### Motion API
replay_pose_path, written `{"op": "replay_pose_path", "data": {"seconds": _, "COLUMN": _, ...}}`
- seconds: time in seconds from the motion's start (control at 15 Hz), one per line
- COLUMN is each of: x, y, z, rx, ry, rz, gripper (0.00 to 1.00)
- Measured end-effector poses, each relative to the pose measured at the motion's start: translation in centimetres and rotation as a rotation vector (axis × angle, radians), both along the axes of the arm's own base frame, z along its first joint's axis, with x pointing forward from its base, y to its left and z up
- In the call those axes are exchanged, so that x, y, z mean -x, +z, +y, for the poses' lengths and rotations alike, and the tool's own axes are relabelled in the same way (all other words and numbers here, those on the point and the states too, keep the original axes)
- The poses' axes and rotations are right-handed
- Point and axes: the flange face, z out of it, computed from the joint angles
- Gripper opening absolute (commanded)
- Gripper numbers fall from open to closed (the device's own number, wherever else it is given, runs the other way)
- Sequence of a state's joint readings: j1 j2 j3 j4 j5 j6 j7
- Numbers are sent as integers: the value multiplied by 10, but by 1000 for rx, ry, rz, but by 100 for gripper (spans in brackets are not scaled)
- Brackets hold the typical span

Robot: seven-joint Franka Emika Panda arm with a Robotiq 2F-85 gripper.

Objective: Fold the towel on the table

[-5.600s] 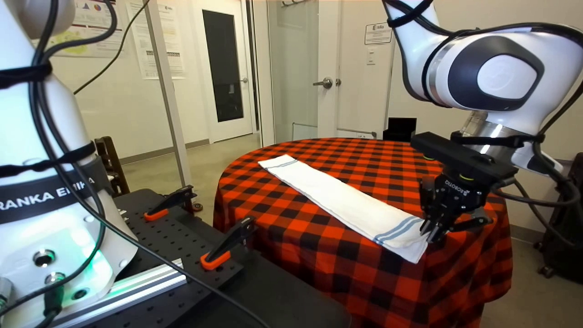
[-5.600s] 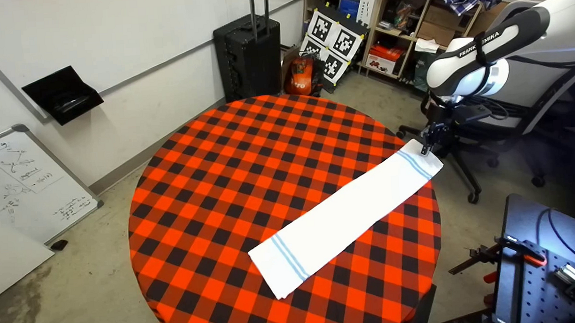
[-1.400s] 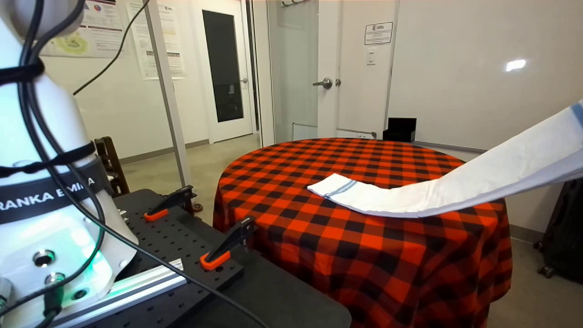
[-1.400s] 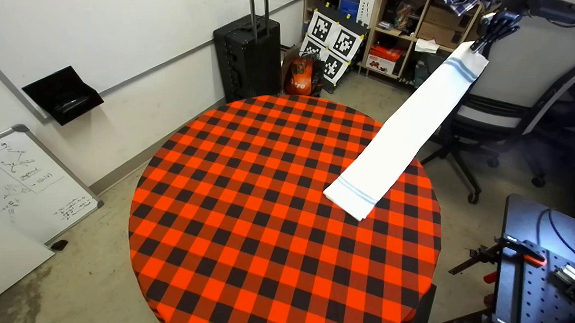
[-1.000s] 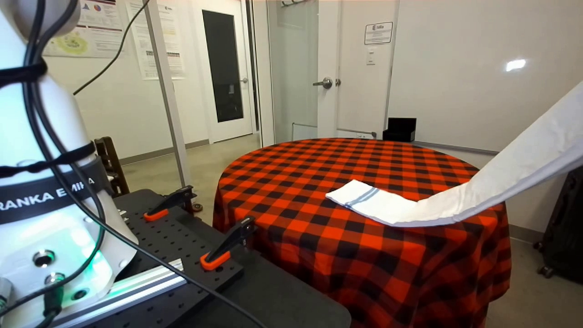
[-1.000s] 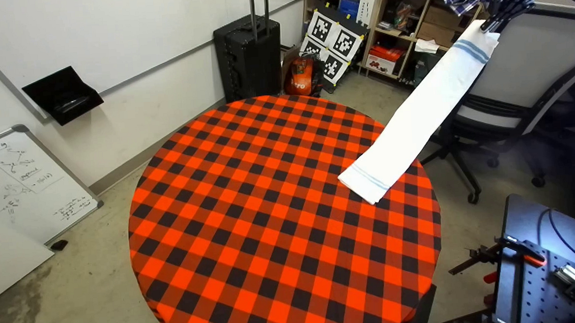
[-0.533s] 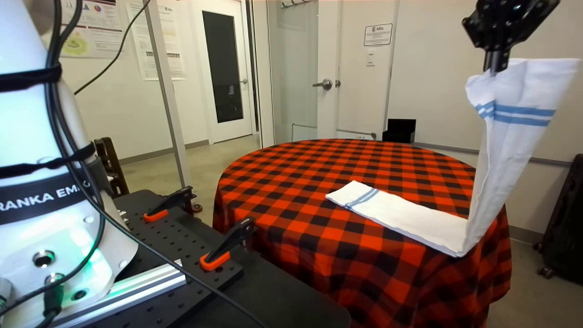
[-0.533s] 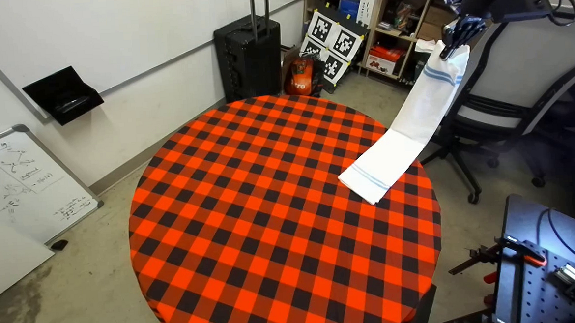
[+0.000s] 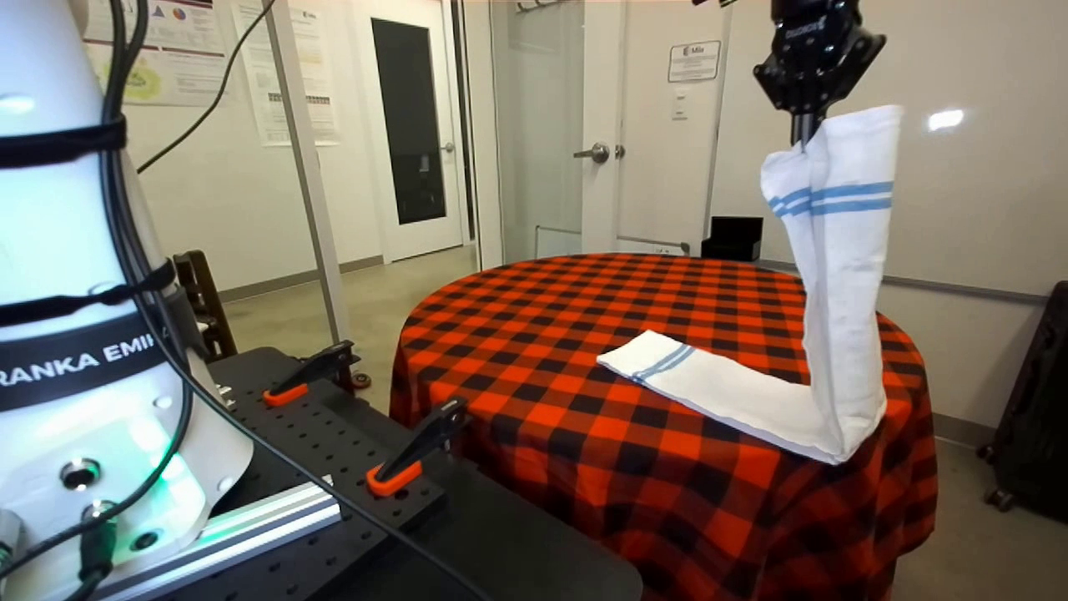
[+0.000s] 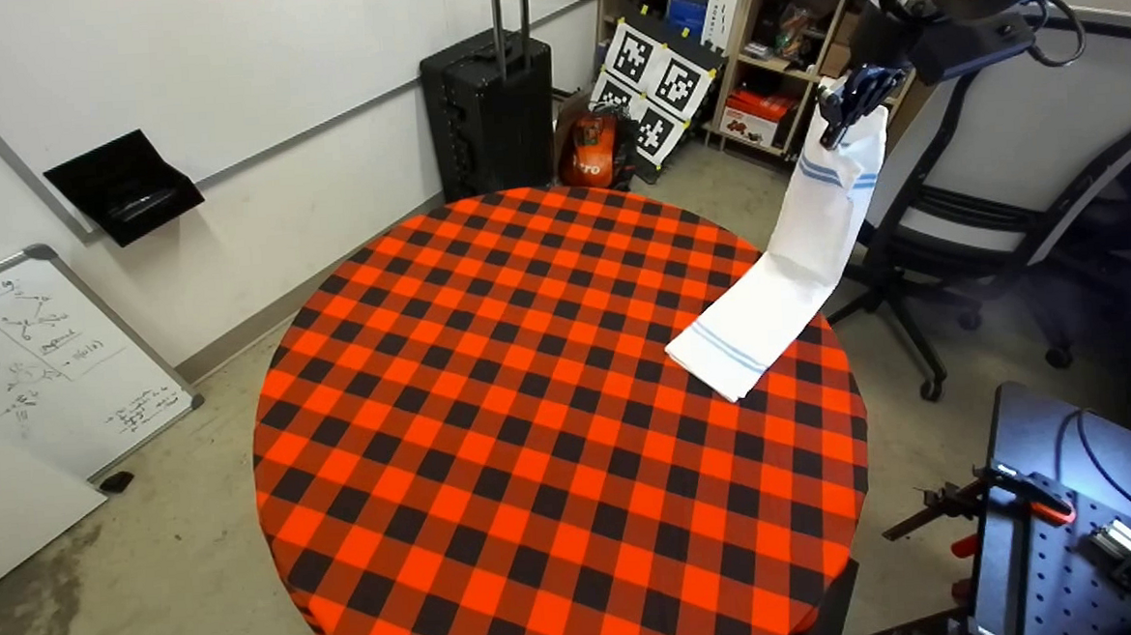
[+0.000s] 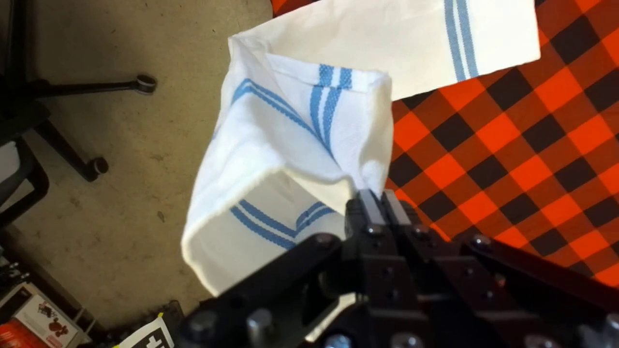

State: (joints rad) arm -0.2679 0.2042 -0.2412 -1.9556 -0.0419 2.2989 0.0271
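The white towel point(image 9: 843, 292) with blue stripes is a long narrow strip. One striped end lies flat on the checked table point(image 9: 517, 334); the rest rises steeply from a bend near the table's edge. My gripper point(image 9: 803, 143) is shut on the upper striped end and holds it high above the table. In an exterior view the gripper point(image 10: 833, 139) stands above the far right edge, with the towel point(image 10: 768, 312) sloping down from it. In the wrist view the gripper point(image 11: 378, 195) pinches a corner of the towel point(image 11: 271, 130), whose raised end hangs open in loose folds.
A black bench with clamps point(image 9: 396, 472) stands beside the table. An office chair point(image 10: 993, 160) is behind the raised towel. A black case point(image 10: 487, 118) and shelves point(image 10: 803, 44) stand beyond the table.
The towel lay flat, then its gripped end was lifted and pulled, dragging the flat end toward the table's edge. Since half a second ago the gripper has moved back toward the table, bending the towel.
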Motion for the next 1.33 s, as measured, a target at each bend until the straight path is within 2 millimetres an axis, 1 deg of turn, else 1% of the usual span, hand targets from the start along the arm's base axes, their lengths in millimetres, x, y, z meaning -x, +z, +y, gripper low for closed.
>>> {"op": "replay_pose_path", "data": {"seconds": 0.2, "x": -2, "y": 32, "z": 24, "rx": 6, "ry": 39, "rz": -52, "gripper": 1}}
{"op": "replay_pose_path", "data": {"seconds": 0.47, "x": -2, "y": 75, "z": 72, "rx": 9, "ry": 117, "rz": -121, "gripper": 1}}
{"op": "replay_pose_path", "data": {"seconds": 0.6, "x": -1, "y": 90, "z": 97, "rx": 7, "ry": 158, "rz": -143, "gripper": 1}}
{"op": "replay_pose_path", "data": {"seconds": 0.73, "x": -1, "y": 97, "z": 121, "rx": 4, "ry": 199, "rz": -153, "gripper": 1}}
{"op": "replay_pose_path", "data": {"seconds": 0.87, "x": -2, "y": 95, "z": 142, "rx": -2, "ry": 234, "rz": -148, "gripper": 1}}
{"op": "replay_pose_path", "data": {"seconds": 1.0, "x": -3, "y": 85, "z": 158, "rx": -12, "ry": 263, "rz": -127, "gripper": 1}}
{"op": "replay_pose_path", "data": {"seconds": 1.13, "x": -5, "y": 69, "z": 171, "rx": -26, "ry": 284, "rz": -89, "gripper": 1}}
{"op": "replay_pose_path", "data": {"seconds": 1.33, "x": -9, "y": 36, "z": 189, "rx": -49, "ry": 315, "rz": -15, "gripper": 1}}
